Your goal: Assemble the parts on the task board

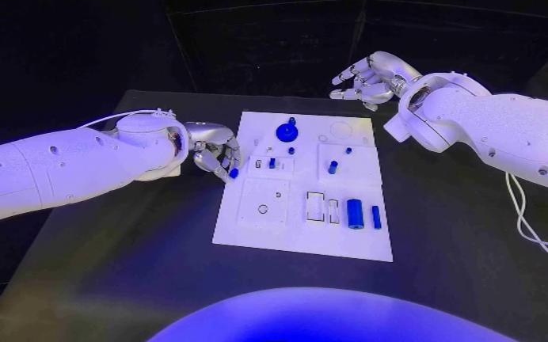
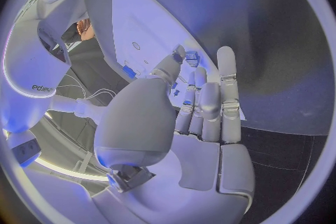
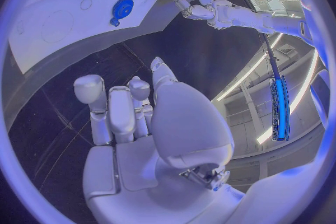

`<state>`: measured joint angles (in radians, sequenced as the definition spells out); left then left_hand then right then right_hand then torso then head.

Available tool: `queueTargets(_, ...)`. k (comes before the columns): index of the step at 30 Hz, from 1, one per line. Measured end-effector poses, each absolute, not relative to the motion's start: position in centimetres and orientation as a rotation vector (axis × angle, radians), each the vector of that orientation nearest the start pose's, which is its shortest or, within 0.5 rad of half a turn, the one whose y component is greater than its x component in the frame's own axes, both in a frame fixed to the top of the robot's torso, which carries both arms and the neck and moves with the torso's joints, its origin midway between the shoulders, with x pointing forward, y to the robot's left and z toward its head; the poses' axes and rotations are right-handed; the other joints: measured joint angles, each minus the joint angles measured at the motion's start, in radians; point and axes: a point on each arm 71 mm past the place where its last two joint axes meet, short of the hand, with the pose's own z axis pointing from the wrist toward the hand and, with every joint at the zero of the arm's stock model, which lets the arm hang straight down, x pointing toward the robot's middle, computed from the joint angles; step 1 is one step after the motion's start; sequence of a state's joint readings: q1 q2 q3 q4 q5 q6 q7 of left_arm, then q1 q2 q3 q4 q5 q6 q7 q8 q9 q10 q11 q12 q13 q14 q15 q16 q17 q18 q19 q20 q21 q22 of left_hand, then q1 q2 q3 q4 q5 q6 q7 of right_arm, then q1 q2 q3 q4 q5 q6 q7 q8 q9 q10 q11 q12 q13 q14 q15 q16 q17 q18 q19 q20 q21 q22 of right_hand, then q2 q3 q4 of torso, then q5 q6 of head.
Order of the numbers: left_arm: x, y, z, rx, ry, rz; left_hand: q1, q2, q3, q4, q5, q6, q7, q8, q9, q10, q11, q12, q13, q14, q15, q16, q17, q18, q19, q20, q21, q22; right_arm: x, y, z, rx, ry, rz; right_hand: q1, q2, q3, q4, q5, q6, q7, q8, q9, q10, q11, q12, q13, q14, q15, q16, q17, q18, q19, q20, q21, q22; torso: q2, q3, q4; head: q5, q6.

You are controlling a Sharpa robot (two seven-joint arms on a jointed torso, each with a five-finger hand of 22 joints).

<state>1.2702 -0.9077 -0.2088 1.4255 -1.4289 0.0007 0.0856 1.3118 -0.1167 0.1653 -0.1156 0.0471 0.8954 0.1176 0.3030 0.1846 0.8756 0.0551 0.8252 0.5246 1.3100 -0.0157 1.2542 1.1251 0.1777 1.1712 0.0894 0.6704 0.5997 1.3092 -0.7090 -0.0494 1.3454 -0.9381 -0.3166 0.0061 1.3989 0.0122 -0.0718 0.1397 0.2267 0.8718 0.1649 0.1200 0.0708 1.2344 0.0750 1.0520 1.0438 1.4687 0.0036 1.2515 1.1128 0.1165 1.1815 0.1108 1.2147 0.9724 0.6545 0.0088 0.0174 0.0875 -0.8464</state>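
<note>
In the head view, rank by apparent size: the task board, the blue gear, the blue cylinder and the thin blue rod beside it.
1. task board, by far the largest.
2. blue gear and blue cylinder: they cover similar areas, too close to rank.
3. thin blue rod: about as long as the cylinder but much narrower, so smallest.

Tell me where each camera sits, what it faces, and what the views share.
Head view: on the robot's head, looking down at the task board, both arms entering.
Left wrist view: behind the left hand, facing the board's edge.
Right wrist view: behind the right hand, facing the board's far end.
Shared: the blue gear shows in head and right wrist views.
</note>
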Motion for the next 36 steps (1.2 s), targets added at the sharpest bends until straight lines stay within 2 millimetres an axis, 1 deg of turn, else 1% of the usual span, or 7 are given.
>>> queueTargets(5,47.81,25.36,-23.74,0.37,2.045,-0.604,0.007,0.007,-0.008,0.003,0.0,0.01,0.003,-0.011,-0.012,0.004,-0.004,0.01,0.002,0.009,-0.002,0.015,0.018,0.0,0.007,0.0,0.004,0.003,53.58,-18.58,-14.44,0.255,1.654,0.919,0.0,0.0,0.0,0.0,0.0,0.0,0.0,0.0,0.0,0.0,0.0,0.0,0.0,0.0,0.0,0.0,0.0,0.0,0.0,0.0,0.0,0.0,0.0,0.0004,-0.0002,-0.001,-0.001)
queueTargets(9,47.88,25.22,-23.94,0.377,2.047,-0.6,0.01,0.028,-0.011,0.006,0.0,0.017,0.002,-0.019,-0.02,0.004,-0.004,0.019,0.001,0.015,-0.003,0.026,0.025,0.0,0.01,-0.004,0.005,0.006,53.57,-18.58,-14.44,0.255,1.654,0.919,0.0,0.0,0.0,0.0,0.0,0.0,0.0,0.0,0.0,0.0,0.0,0.0,0.0,0.0,0.0,0.0,0.0,0.0,0.0,0.0,0.0,0.0,0.0,0.0005,-0.0006,-0.003,-0.002)
queueTargets(11,47.91,25.15,-23.99,0.379,2.046,-0.6,0.008,0.03,-0.012,0.007,0.0,0.02,0.002,-0.024,-0.022,0.004,-0.004,0.019,0.001,0.016,-0.002,0.029,0.027,0.0,0.01,-0.004,0.008,0.007,53.57,-18.58,-14.44,0.255,1.654,0.919,0.0,0.0,0.0,0.0,0.0,0.0,0.0,0.0,0.0,0.0,0.0,0.0,0.0,0.0,0.0,0.0,0.0,0.0,0.0,0.0,0.0,0.0,0.0,0.0005,-0.0006,-0.004,-0.002)
queueTargets(17,48.1,24.85,-24.08,0.384,2.042,-0.599,0.012,0.057,-0.012,0.012,0.0,0.03,-0.001,-0.031,-0.03,0.007,-0.007,0.023,-0.001,0.02,-0.005,0.035,0.031,0.0,0.014,-0.007,0.008,0.01,53.57,-18.52,-14.45,0.254,1.655,0.92,0.0,0.0,0.0,0.0,0.0,0.0,0.0,0.0,0.0,0.0,0.0,0.0,0.0,0.0,0.0,0.0,0.0,0.0,0.0,0.0,0.0,0.0,0.0,0.0005,-0.0006,-0.005,-0.004)
queueTargets(27,48.45,24.64,-24.11,0.385,2.041,-0.591,0.037,0.081,-0.009,0.015,0.0,0.054,-0.003,-0.044,-0.042,0.004,-0.011,0.023,-0.012,0.02,-0.005,0.035,0.029,0.0,0.014,-0.007,0.008,0.015,53.57,-18.47,-14.46,0.253,1.655,0.921,0.0,0.0,0.0,0.0,0.0,0.0,0.0,0.0,0.0,0.0,0.0,0.0,0.0,0.0,0.0,0.0,0.0,0.0,0.0,0.0,0.0,0.0,0.0,0.0005,0.0001,-0.007,-0.009)
queueTargets(33,48.62,24.73,-24.07,0.381,2.042,-0.581,0.053,0.097,0.002,0.004,0.0,0.068,-0.003,-0.054,-0.05,0.004,-0.011,0.023,-0.02,0.019,-0.005,0.039,0.026,0.0,0.014,-0.007,0.012,0.018,53.58,-18.48,-14.46,0.253,1.656,0.921,0.0,0.0,0.0,0.0,0.0,0.0,0.0,0.0,0.0,0.0,0.0,0.0,0.0,0.0,0.0,0.0,0.0,0.0,0.0,0.0,0.0,0.0,0.0,0.0005,0.0002,-0.009,-0.011)
queueTargets(36,48.66,24.77,-24.07,0.378,2.044,-0.577,0.053,0.097,0.002,0.004,0.0,0.068,-0.004,-0.054,-0.052,0.004,-0.011,0.023,-0.021,0.02,-0.005,0.039,0.026,0.0,0.014,-0.007,0.012,0.018,53.58,-18.49,-14.47,0.253,1.656,0.921,0.0,0.0,0.0,0.0,0.0,0.0,0.0,0.0,0.0,0.0,0.0,0.0,0.0,0.0,0.0,0.0,0.0,0.0,0.0,0.0,0.0,0.0,0.0,0.0004,0.0003,-0.009,-0.011)
